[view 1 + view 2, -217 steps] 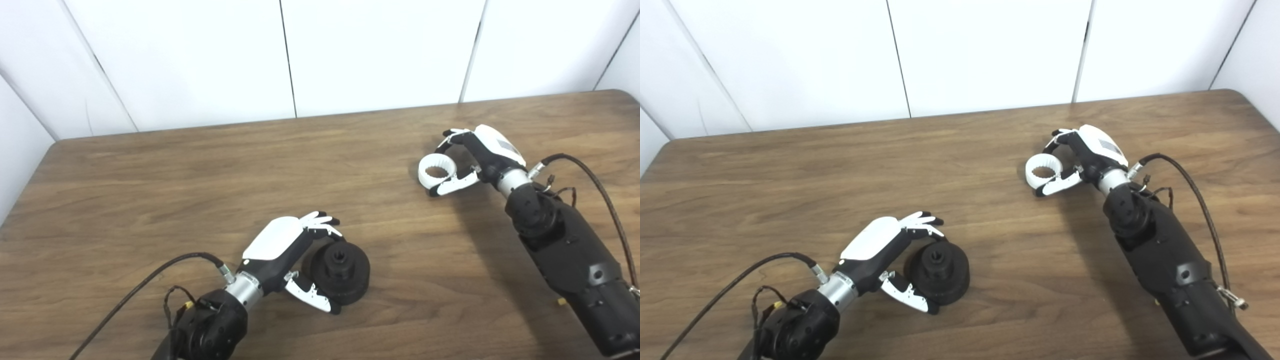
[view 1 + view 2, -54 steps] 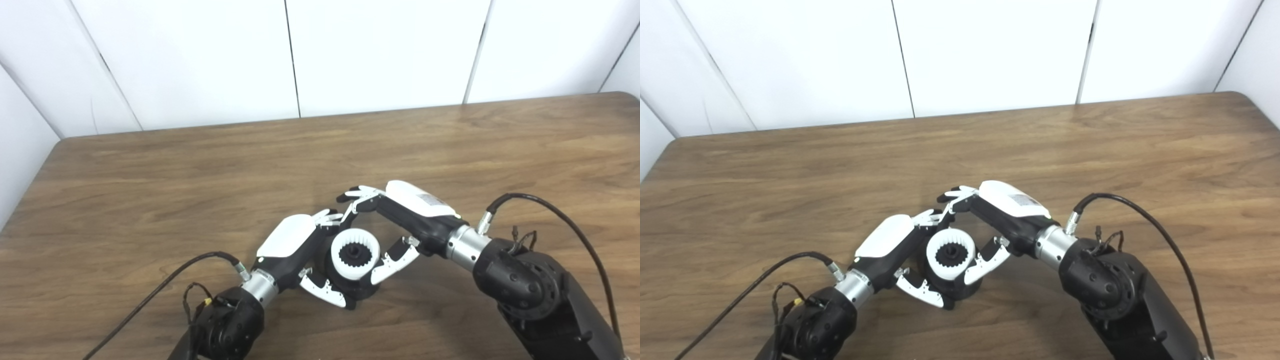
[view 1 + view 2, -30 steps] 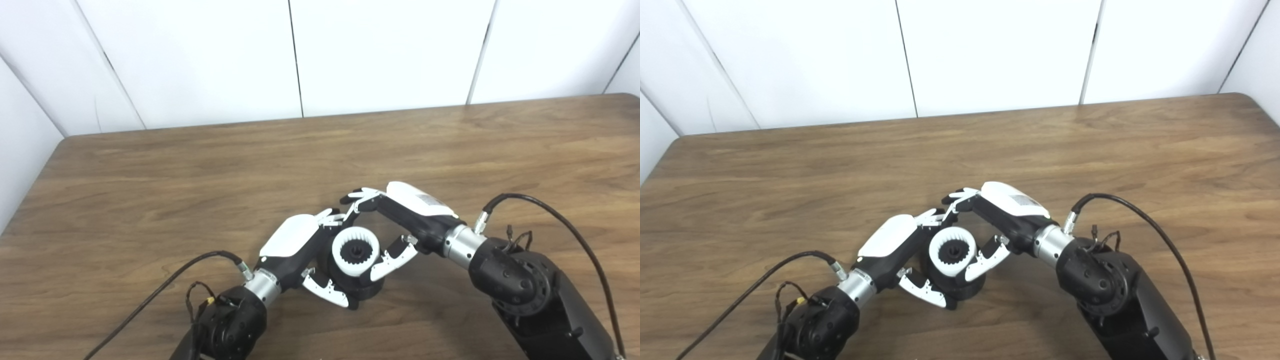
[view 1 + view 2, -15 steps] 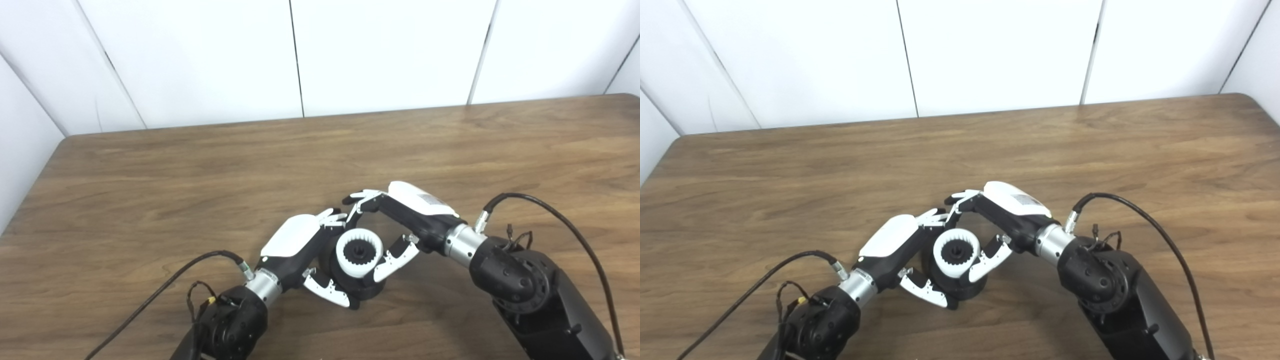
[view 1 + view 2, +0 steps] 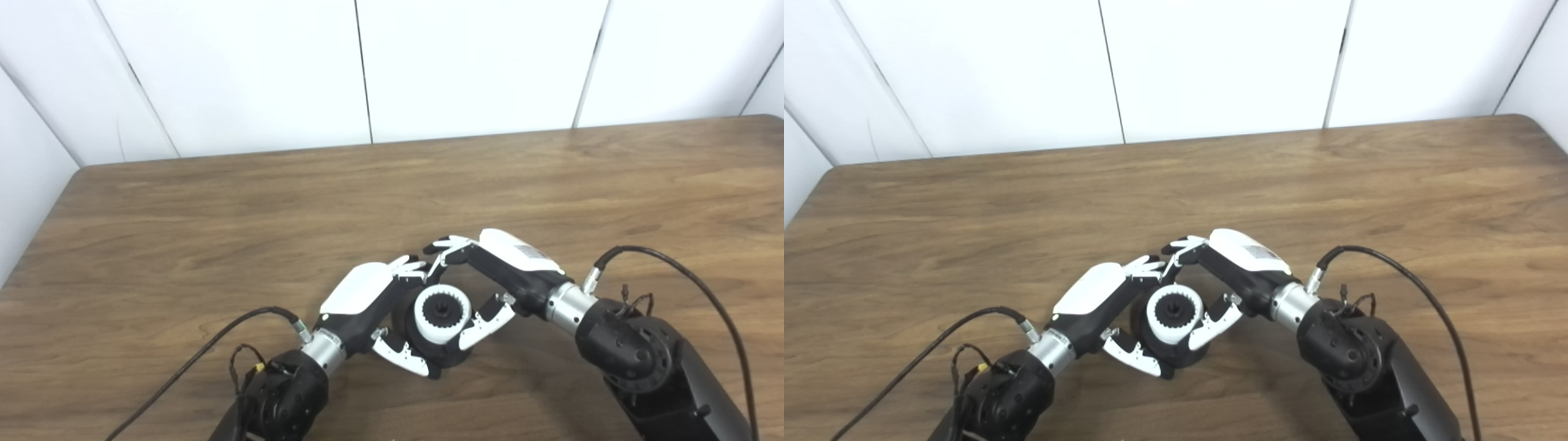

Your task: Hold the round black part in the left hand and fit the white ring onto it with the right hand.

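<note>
Centrally on a wooden table (image 5: pixel 184 202), the left hand (image 5: pixel 373 306) clasps a round black part (image 5: pixel 450 357). Meanwhile the right hand (image 5: pixel 490 275) grips the toothed white ring (image 5: pixel 442 312) seated around its hub.

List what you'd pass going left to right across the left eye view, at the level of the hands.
Bare table → left hand → white ring on the round black part → right hand.
</note>
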